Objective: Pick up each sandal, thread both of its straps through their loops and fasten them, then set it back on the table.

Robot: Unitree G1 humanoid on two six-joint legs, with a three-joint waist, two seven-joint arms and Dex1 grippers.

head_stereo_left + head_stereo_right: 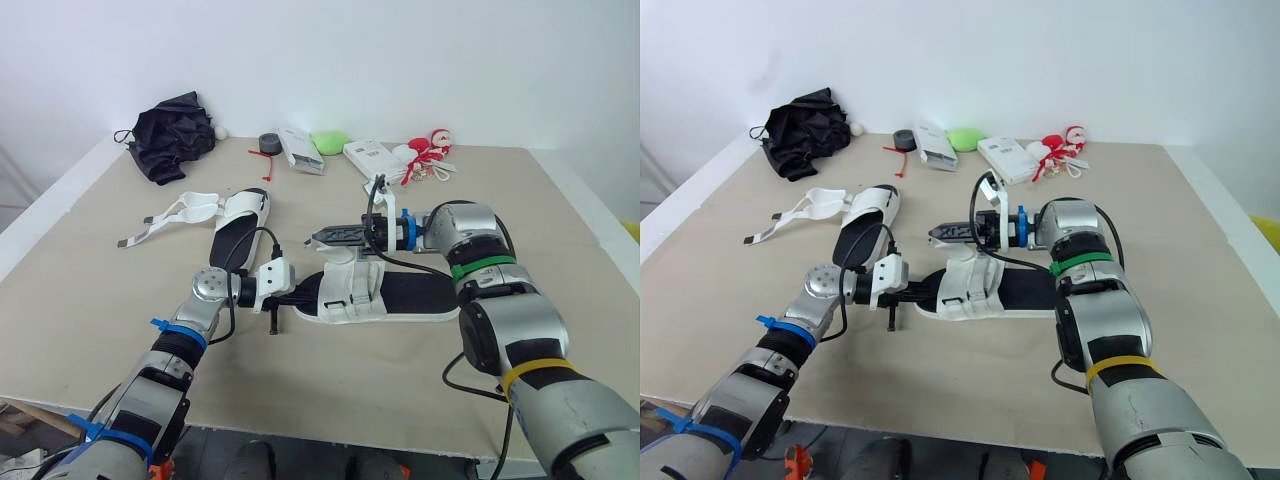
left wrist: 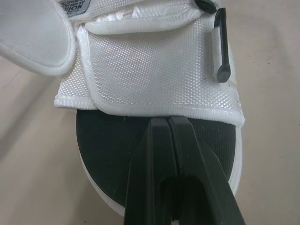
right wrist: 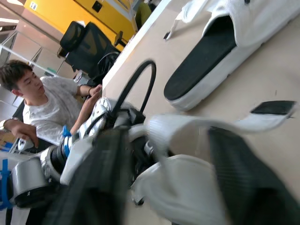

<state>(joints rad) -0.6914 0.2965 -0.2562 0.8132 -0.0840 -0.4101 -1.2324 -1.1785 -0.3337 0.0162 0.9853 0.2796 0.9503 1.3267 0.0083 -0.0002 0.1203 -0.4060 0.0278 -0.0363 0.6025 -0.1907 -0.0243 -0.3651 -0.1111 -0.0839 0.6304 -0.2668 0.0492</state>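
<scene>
One sandal (image 1: 410, 296), with a black footbed and white straps (image 1: 352, 288), lies flat at the table's middle. My left gripper (image 1: 300, 291) is shut, its tips resting on the bare footbed (image 2: 108, 154) at the toe end, just short of the front strap (image 2: 154, 70). My right gripper (image 1: 325, 238) hovers over the straps, open, and a raised white strap (image 3: 187, 136) runs between its fingers (image 3: 243, 178). The second sandal (image 1: 238, 222) lies at the back left with its straps (image 1: 172, 214) spread loose on the table.
Along the far edge sit a black bundle (image 1: 172, 135), a dark tape roll (image 1: 268, 143), a white box (image 1: 300, 150), a green lump (image 1: 328, 142), another white box (image 1: 372, 157) and a red-and-white toy (image 1: 430, 150). A person (image 3: 42, 108) sits beyond the table's left side.
</scene>
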